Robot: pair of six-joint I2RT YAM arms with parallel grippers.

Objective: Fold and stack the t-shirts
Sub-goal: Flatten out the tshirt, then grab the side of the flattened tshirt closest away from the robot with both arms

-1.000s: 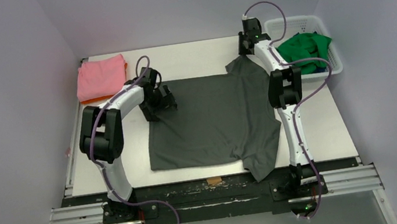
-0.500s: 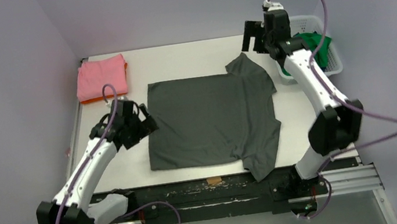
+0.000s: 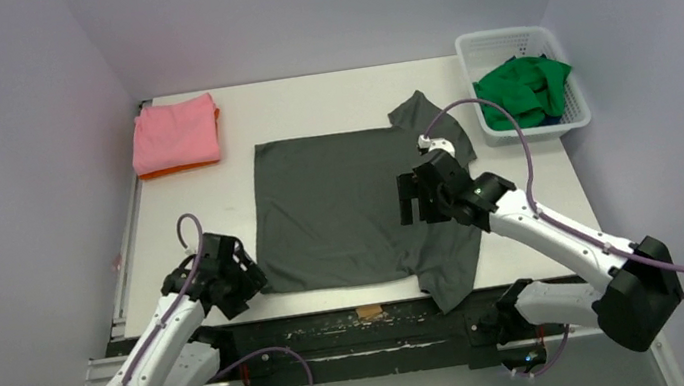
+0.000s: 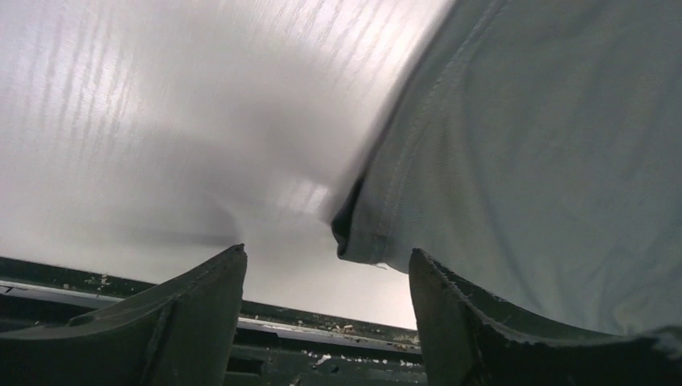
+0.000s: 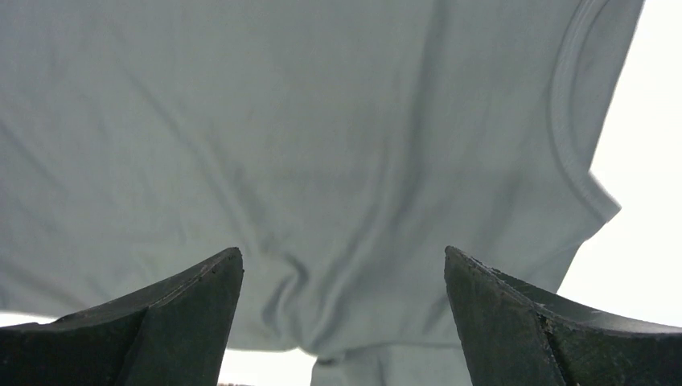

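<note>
- The white table (image 3: 324, 94) carries the whole job. I judge it about half done: two shirts are folded and stacked, one is spread out unfolded, and at least two are not yet taken out.
- The dark grey t-shirt (image 3: 339, 203) lies flat and open in the middle of the table. Its hem is toward the left arm, and its two sleeves stick out on the right, one toward the far side and one toward the near edge. No fold shows in it yet, so it looks like the shirt in hand.
- The white lattice basket (image 3: 498, 38) stands at the far right corner. The bright green t-shirt (image 3: 523, 87) is bunched inside it, untouched and well apart from both arms.
- The pink t-shirt (image 3: 174, 133) lies folded at the far left corner on top of the orange t-shirt (image 3: 175, 169), of which only a thin edge shows.
- The right gripper (image 3: 412, 205) hangs over the right part of the grey shirt, between the two sleeves. Its wrist view shows the fingers wide apart with only cloth (image 5: 281, 145) below and nothing pinched.
- The left gripper (image 3: 251, 280) sits low at the shirt's near-left hem corner. In its wrist view the fingers stand apart, and the corner of the cloth (image 4: 547, 161) lies just ahead of the gap and is not clamped.
</note>
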